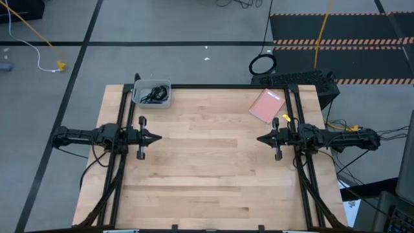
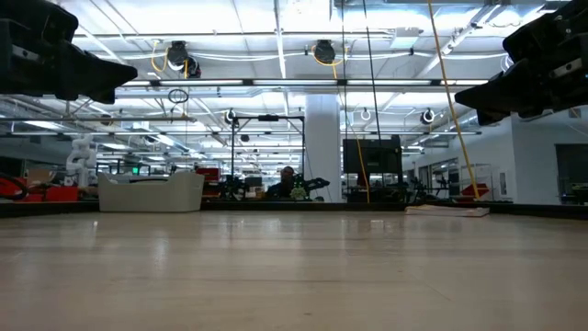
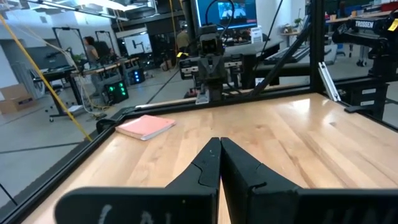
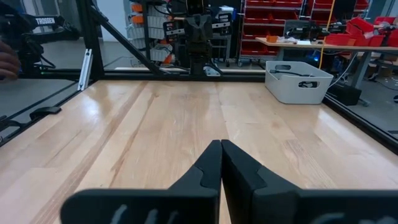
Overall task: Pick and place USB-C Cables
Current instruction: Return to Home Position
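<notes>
High view: USB-C Cables (image 1: 154, 95) heaped inside white bin (image 1: 167, 102) at table (image 1: 213, 175) corner near left arm. Both clenched empty: left gripper (image 1: 158, 136) and right gripper (image 1: 260, 138), hovering at opposite table sides, tips facing inward.

USB-C Cables (image 1: 153, 96): a dark, loosely tangled bundle lying inside the white bin (image 1: 155, 105), at the far left corner of the counter (image 1: 207, 162). Individual cables and their colours cannot be told apart.

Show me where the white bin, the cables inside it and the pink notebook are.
white bin (image 1: 152, 104): high view, its rim.
USB-C cables (image 1: 154, 95): high view, the dark coil inside the bin.
pink notebook (image 1: 266, 105): high view, middle of its cover.
</notes>
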`<state>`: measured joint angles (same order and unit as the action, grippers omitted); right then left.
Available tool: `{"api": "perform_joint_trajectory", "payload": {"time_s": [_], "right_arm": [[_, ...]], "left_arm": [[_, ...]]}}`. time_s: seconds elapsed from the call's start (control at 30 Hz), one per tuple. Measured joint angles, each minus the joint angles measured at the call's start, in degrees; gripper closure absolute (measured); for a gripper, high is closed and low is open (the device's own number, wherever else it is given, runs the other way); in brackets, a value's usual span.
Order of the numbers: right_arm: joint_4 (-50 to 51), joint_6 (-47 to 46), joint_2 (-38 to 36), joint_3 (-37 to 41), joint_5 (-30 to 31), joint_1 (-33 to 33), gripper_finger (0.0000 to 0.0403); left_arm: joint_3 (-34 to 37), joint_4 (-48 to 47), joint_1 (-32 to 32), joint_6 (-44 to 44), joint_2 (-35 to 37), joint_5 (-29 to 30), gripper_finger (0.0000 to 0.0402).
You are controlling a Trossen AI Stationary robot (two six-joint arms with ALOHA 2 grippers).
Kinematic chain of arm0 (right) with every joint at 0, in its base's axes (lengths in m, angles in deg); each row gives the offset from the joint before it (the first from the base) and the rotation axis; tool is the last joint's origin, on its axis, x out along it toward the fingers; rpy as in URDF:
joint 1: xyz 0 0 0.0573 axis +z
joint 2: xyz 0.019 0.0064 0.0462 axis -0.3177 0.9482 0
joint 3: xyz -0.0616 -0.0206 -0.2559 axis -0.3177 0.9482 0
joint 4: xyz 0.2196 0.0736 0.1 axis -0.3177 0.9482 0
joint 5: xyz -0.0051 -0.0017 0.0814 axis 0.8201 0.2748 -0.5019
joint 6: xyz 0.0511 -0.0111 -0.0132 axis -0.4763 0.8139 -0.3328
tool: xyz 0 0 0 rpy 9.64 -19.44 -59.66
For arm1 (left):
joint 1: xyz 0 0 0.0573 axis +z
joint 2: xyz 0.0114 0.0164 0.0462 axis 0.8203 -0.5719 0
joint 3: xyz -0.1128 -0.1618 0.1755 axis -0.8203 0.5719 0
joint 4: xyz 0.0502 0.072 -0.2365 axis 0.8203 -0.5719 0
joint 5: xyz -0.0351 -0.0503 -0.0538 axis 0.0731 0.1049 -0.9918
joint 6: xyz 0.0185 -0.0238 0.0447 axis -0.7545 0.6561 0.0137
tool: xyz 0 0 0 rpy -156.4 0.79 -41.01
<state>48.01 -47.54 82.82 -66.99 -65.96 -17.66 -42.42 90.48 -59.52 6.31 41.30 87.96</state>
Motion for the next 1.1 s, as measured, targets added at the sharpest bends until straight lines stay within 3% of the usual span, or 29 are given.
{"api": "perform_joint_trajectory", "payload": {"time_s": [1.1], "right_arm": [[0.00, 0.00, 0.00, 0.01, 0.00, -0.01, 0.0403]], "left_arm": [[0.14, 1.88, 0.00, -0.08, 0.00, 0.37, 0.0392]]}}
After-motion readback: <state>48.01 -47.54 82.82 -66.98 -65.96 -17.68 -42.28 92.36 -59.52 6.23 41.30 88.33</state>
